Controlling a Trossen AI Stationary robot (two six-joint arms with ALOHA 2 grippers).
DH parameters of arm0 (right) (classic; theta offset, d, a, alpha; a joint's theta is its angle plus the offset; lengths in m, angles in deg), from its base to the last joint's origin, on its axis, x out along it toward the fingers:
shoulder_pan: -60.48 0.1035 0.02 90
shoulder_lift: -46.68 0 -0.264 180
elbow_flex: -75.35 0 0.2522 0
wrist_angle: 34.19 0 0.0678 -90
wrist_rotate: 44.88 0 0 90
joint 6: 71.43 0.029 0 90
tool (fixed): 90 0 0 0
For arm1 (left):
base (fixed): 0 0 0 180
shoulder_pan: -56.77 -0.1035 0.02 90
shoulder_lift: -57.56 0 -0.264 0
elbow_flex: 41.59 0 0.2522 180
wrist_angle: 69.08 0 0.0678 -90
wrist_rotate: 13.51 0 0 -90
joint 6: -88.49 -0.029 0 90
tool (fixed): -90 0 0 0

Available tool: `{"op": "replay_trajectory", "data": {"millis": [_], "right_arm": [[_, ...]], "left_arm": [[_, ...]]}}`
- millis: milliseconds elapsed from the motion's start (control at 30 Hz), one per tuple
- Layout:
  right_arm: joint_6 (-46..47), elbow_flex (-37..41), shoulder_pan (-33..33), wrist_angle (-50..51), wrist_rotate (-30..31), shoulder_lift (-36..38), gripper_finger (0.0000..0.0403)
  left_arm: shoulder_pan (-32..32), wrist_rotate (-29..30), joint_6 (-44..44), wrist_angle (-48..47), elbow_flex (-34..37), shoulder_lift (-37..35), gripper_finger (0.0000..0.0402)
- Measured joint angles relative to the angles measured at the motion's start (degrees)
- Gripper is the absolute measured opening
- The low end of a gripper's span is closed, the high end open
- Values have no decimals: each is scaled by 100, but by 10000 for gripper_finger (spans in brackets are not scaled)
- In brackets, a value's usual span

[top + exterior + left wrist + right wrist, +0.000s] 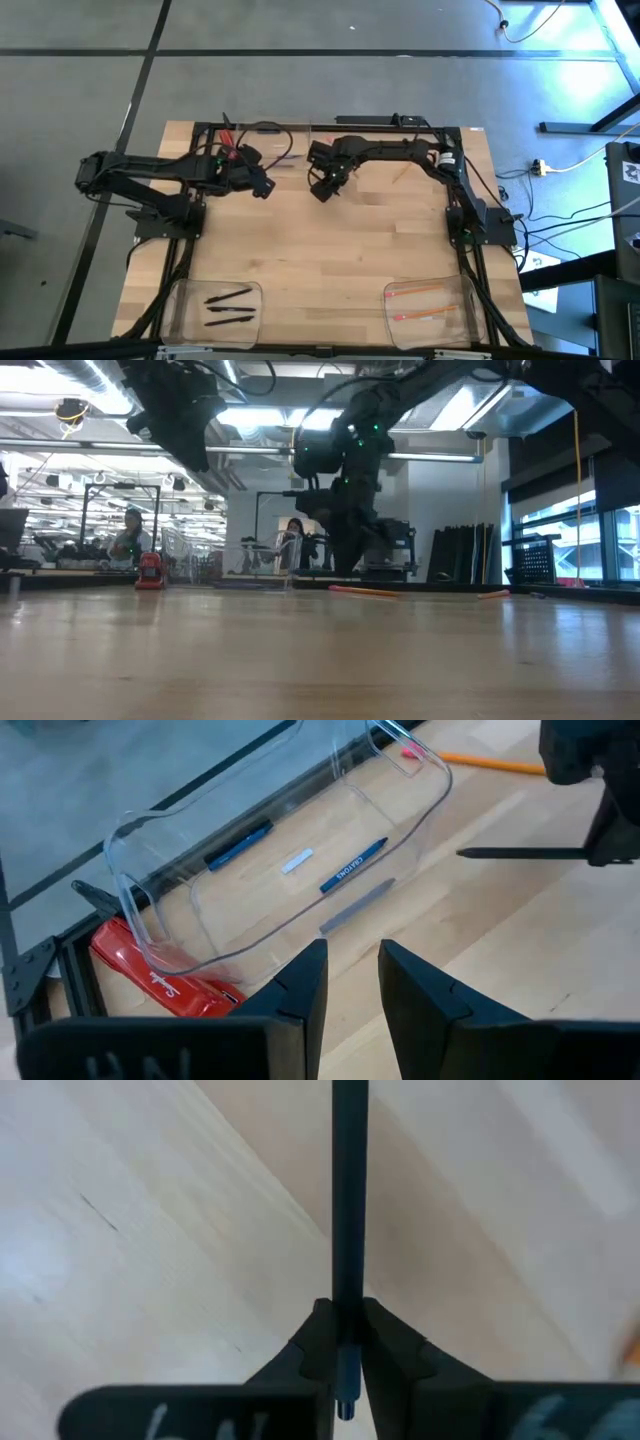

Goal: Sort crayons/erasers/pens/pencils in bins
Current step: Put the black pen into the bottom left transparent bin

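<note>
My right gripper (pixel 340 1342) is clamped on a thin dark stick (pixel 349 1200), a pen or crayon, I can't tell which, pinched close to one end at the frame's bottom centre. The long part juts toward the top edge, so it could pivot or slip when I swing. My left gripper (pixel 350 982) hangs parted beside the clear bin (pixel 150 900) at upper left.

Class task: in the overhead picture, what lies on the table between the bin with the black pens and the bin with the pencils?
Nothing: in the high view only bare wood lies between the pen bin and the pencil bin.
</note>
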State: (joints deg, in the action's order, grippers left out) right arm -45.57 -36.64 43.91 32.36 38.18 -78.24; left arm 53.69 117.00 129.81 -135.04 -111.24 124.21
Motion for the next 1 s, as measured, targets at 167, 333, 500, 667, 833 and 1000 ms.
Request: {"op": "replay_trajectory", "data": {"millis": [167,333,500,667,833,1000], "right_arm": [[-210,-426,359,94,62,-4,35],[-434,-1043,643,-198,78,-4,36],[-809,-1648,790,-847,66,-2,36],[-1027,-1960,910,-1379,65,0,37],[-1273,-1985,1099,-1667,71,2,37],[-1286,-1963,1218,-1716,83,2,37]], "left_arm": [[26,0,-82,-153,1,-310,85],[141,-90,-146,-269,-1,-893,85],[280,-127,-147,-608,-1,-1602,85],[370,-153,-308,-778,-5,-2201,85],[427,-836,-1301,-849,-5,-2602,85],[482,-1644,-2322,-836,-5,-2801,85]]}}
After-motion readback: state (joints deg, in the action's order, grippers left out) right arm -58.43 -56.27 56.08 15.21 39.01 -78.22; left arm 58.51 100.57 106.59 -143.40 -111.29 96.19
